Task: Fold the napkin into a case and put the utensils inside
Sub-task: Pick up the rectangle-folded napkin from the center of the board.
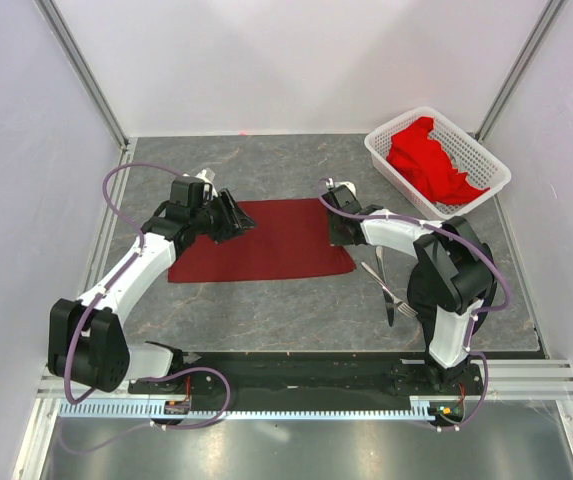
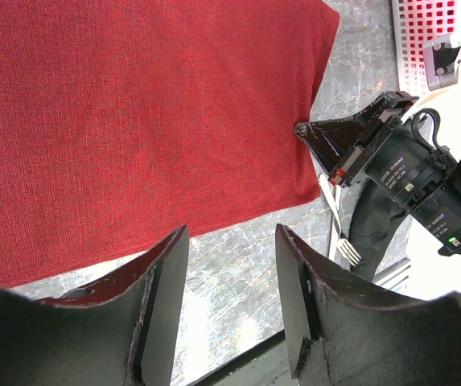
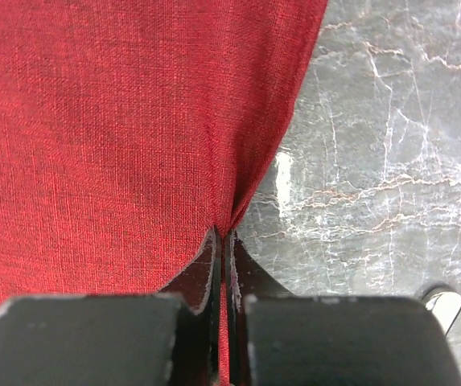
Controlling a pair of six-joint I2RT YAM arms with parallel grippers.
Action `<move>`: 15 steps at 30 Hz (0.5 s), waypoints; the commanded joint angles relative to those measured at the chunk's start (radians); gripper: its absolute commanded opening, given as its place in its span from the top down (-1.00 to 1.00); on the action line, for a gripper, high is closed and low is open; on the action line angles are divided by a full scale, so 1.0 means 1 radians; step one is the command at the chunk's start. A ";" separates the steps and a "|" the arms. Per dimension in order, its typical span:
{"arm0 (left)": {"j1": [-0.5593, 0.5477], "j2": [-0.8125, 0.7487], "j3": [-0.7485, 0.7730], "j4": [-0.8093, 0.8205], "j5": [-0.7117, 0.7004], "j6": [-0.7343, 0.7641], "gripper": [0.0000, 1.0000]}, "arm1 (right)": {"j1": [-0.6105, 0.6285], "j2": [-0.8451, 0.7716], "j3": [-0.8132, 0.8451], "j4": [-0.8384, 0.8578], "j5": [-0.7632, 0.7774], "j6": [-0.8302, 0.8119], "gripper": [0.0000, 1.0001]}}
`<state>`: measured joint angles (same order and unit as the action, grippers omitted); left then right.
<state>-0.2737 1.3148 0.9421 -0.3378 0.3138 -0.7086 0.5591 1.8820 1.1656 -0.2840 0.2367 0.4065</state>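
Note:
The dark maroon napkin (image 1: pixel 266 240) lies flat as a wide rectangle on the grey table. My right gripper (image 1: pixel 339 234) is shut on its right edge; in the right wrist view the jaws (image 3: pixel 222 239) pinch a ridge of the cloth (image 3: pixel 109 121). My left gripper (image 1: pixel 246 222) hovers over the napkin's left part, open and empty; in the left wrist view its fingers (image 2: pixel 230 277) frame bare table beside the cloth's edge (image 2: pixel 133 121). The fork and knife (image 1: pixel 387 292) lie crossed on the table right of the napkin. The fork's tines show in the left wrist view (image 2: pixel 346 248).
A white lattice basket (image 1: pixel 486 160) holding bright red cloth (image 1: pixel 428 160) stands at the back right. White walls enclose the table on three sides. The right arm (image 2: pixel 423 193) shows in the left wrist view, beside the napkin's edge.

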 commanded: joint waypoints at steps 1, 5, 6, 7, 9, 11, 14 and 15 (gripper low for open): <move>-0.001 0.012 -0.002 0.017 -0.022 0.021 -0.09 | -0.010 0.002 -0.049 -0.027 -0.008 -0.067 1.00; -0.002 0.053 0.003 0.023 -0.019 0.005 -0.08 | -0.054 -0.078 -0.073 -0.032 -0.030 -0.104 1.00; -0.002 0.078 0.004 0.035 -0.015 0.001 -0.08 | -0.065 -0.093 -0.079 -0.034 -0.034 -0.116 1.00; -0.002 0.090 0.007 0.040 -0.006 -0.005 -0.08 | -0.082 -0.110 -0.083 -0.038 -0.040 -0.127 1.00; -0.002 0.121 0.009 0.068 0.008 -0.021 -0.07 | -0.099 -0.152 -0.090 -0.050 -0.039 -0.158 1.00; -0.007 0.171 0.018 0.083 0.025 -0.041 -0.06 | -0.117 -0.185 -0.092 -0.066 -0.007 -0.173 1.00; -0.028 0.242 0.047 0.102 0.041 -0.055 -0.04 | -0.136 -0.233 -0.090 -0.092 0.022 -0.198 1.00; -0.039 0.256 0.055 0.105 0.044 -0.066 -0.03 | -0.143 -0.245 -0.090 -0.102 0.044 -0.199 1.00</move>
<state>-0.2825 1.5051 0.9436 -0.2943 0.3244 -0.7242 0.4290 1.7279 1.0733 -0.3466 0.2165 0.2592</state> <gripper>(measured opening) 0.530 0.010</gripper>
